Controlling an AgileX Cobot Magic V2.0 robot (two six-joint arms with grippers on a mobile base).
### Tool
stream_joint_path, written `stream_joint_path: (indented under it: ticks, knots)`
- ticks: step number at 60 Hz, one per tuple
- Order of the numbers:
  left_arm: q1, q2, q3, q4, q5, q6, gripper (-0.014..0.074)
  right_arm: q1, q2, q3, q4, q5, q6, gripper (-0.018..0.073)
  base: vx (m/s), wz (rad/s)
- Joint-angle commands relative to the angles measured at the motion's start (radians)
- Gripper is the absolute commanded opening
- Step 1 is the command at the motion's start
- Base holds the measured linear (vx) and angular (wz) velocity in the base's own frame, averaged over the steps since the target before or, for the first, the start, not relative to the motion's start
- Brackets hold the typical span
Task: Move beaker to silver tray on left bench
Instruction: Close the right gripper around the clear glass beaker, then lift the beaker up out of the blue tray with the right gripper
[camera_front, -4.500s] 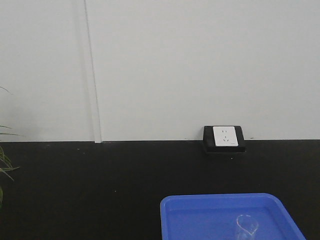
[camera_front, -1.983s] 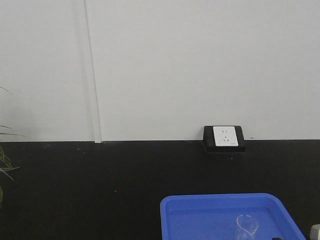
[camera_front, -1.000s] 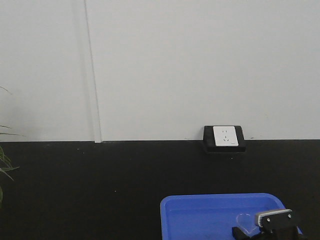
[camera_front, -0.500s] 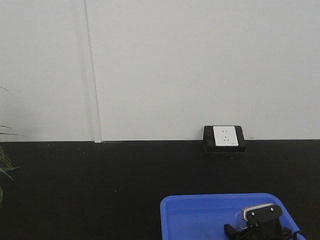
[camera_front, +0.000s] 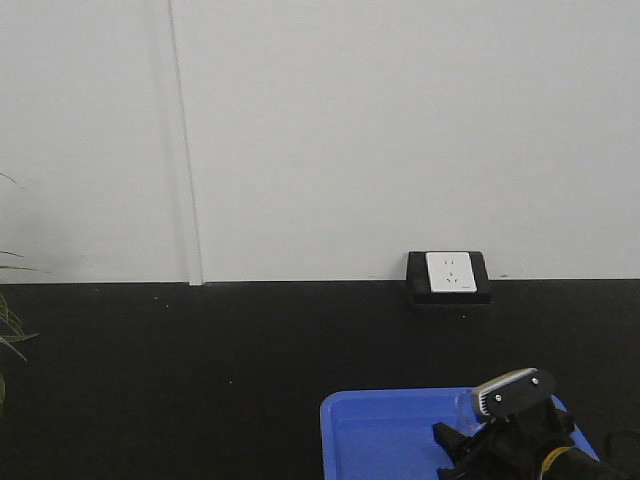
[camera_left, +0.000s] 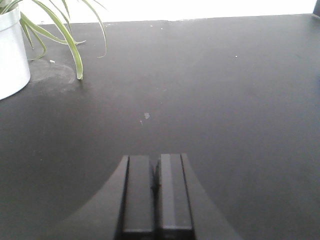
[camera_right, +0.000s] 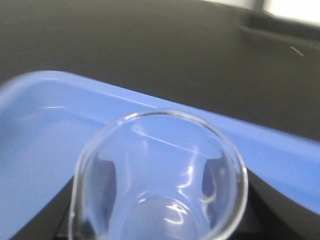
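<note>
A plain white wall (camera_front: 400, 130) fills the upper half, with a thin vertical strip (camera_front: 185, 150) running down it left of centre. Below lies a matte black bench (camera_front: 200, 360). A white power socket (camera_front: 449, 273) in a black housing sits where wall meets bench, right of centre. A blue plastic tray (camera_front: 380, 440) rests on the bench at the bottom right. The black right arm (camera_front: 520, 445), topped by a grey capsule-shaped module (camera_front: 512, 390), is over the tray's right part; its jaws are closed on a clear glass. Thin green leaves (camera_front: 8, 335) show at the left edge.
</note>
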Motion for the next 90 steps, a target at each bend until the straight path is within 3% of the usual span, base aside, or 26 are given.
stream_joint_path:
  ticks: [1, 9, 20, 21, 31, 90]
  knots:
    - [-0.003, -0.007, 0.021, -0.008, -0.080, -0.001, 0.0001, 0.042, -0.130, -0.016, -0.125, -0.007, 0.094, -0.0014, 0.00, 0.00]
    - [-0.003, -0.007, 0.021, -0.008, -0.080, -0.001, 0.0001, 0.135, -0.261, -0.018, -0.141, 0.018, 0.214, -0.0014, 0.00, 0.00]
    - [-0.003, -0.007, 0.021, -0.008, -0.080, -0.001, 0.0001, 0.296, -0.426, -0.044, -0.138, 0.168, 0.249, -0.0014, 0.00, 0.00]
    - [-0.003, -0.007, 0.021, -0.008, -0.080, -0.001, 0.0001, 0.383, -0.503, -0.083, -0.134, 0.265, 0.258, -0.0014, 0.00, 0.00]
    - [-0.003, -0.007, 0.021, -0.008, -0.080, -0.001, 0.0001, 0.456, -0.565, -0.131, -0.109, 0.339, 0.258, -0.0014, 0.00, 0.00]
    - [-0.003, -0.007, 0.020, -0.008, -0.079, -0.001, 0.0001, 0.466, -0.580, -0.134, -0.115, 0.359, 0.258, -0.0011, 0.00, 0.00]
